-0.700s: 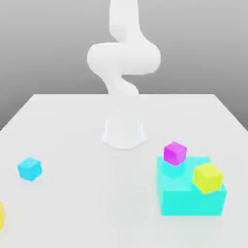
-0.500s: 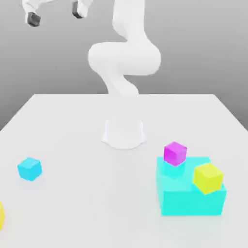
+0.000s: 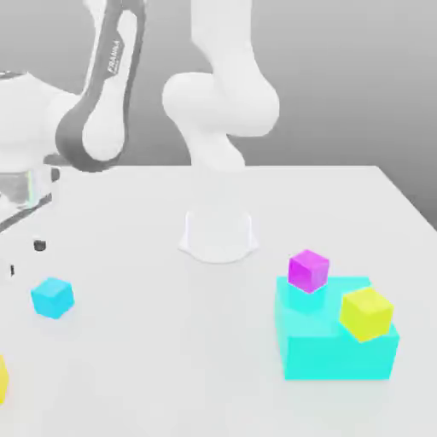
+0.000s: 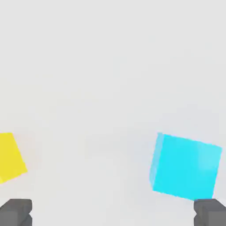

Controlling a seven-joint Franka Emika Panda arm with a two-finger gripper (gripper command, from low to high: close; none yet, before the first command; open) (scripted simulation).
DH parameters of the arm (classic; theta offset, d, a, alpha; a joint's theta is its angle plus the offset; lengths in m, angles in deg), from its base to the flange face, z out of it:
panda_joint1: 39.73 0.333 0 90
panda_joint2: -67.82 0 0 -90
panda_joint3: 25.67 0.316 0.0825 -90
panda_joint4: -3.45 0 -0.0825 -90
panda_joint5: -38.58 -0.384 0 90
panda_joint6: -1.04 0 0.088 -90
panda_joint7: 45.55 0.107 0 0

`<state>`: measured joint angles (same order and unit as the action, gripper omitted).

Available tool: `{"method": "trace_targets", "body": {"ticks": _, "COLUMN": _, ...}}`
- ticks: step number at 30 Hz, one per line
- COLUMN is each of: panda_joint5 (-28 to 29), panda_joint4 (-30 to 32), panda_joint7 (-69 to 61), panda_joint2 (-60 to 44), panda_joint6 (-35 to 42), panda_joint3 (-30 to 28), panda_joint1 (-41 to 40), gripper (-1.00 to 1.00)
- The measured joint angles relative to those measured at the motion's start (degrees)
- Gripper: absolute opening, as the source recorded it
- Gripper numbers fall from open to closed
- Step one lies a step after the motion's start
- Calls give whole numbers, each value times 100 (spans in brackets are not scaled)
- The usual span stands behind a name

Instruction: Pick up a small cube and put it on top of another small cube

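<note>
A small cyan cube (image 3: 52, 297) rests on the white table near the exterior view's left edge. My gripper (image 3: 24, 258) hangs open just above it and slightly further left, its dark fingertips (image 3: 38, 246) spread wide with nothing between them. In the hand view the cyan cube (image 4: 185, 167) lies close to one fingertip (image 4: 209, 212), off the middle of the open gripper (image 4: 112, 214). A small yellow cube (image 4: 9, 156) lies near the other fingertip and shows at the exterior view's lower left edge (image 3: 2, 380).
A large cyan block (image 3: 337, 346) stands at the exterior view's lower right. A magenta cube (image 3: 308, 270) sits at its far left corner and another yellow cube (image 3: 367, 312) on top of it. The arm's white base (image 3: 218, 235) stands mid-table.
The arm has swung down from the top of the exterior view to the left side. The open hand now hangs low over the table by the small cyan cube. No cube has moved.
</note>
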<state>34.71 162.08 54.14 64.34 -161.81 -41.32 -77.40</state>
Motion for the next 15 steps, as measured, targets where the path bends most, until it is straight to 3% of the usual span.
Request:
{"method": "trace_targets", "body": {"ticks": 6, "panda_joint5": -953, "panda_joint4": -181, "panda_joint7": -602, "panda_joint2": -1250, "panda_joint6": -970, "panda_joint3": 900, "panda_joint1": -717, "gripper": 0}}
{"method": "trace_targets", "body": {"ticks": 7, "panda_joint5": -1012, "panda_joint4": -204, "panda_joint7": -647, "panda_joint2": -1365, "panda_joint6": -1064, "panda_joint3": 1009, "panda_joint1": -812, "gripper": -100}}
{"method": "trace_targets", "body": {"ticks": 15, "panda_joint5": -873, "panda_joint4": -170, "panda_joint7": -541, "panda_joint2": -1210, "panda_joint6": -952, "panda_joint3": 911, "panda_joint1": -746, "gripper": -100}}
